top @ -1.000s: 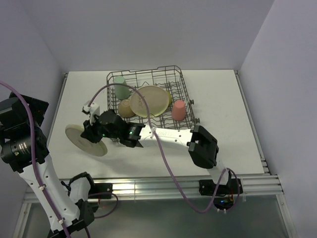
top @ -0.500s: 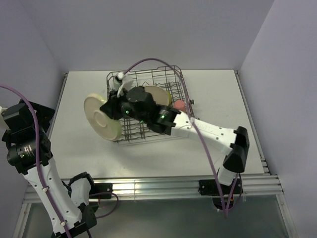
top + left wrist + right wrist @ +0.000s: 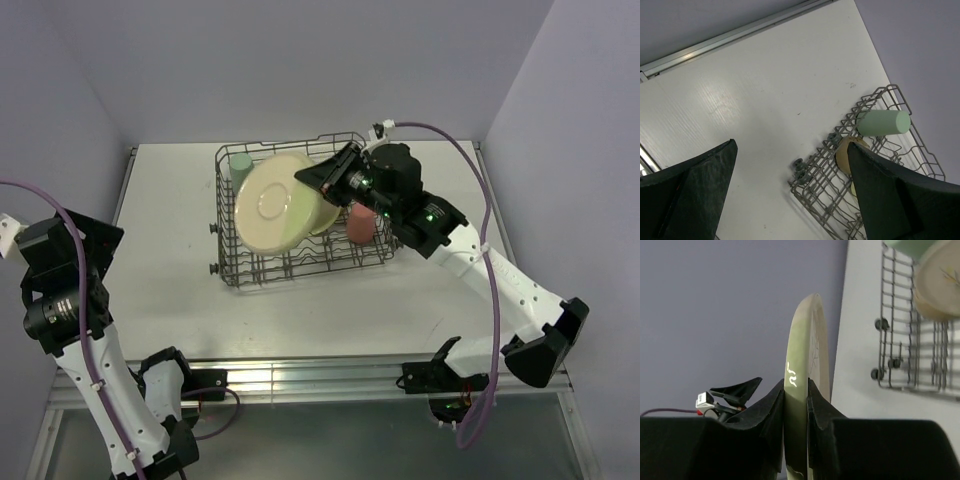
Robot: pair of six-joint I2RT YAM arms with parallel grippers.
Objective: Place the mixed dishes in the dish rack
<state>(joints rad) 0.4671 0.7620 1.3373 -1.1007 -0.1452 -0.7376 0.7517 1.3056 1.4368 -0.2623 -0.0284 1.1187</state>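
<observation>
While the right gripper (image 3: 316, 181) clamps the rim of a cream round plate (image 3: 273, 204), tilted above the grey wire dish rack (image 3: 300, 276) at upper centre, the left gripper (image 3: 790, 152) gapes wide, empty.

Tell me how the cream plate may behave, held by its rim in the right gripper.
The plate looks stiff and probably breakable, so it should not bend. The right gripper pinches only its thin, glossy rim, so it may slip or swivel. Over the dish rack, a drop could chip it.
</observation>
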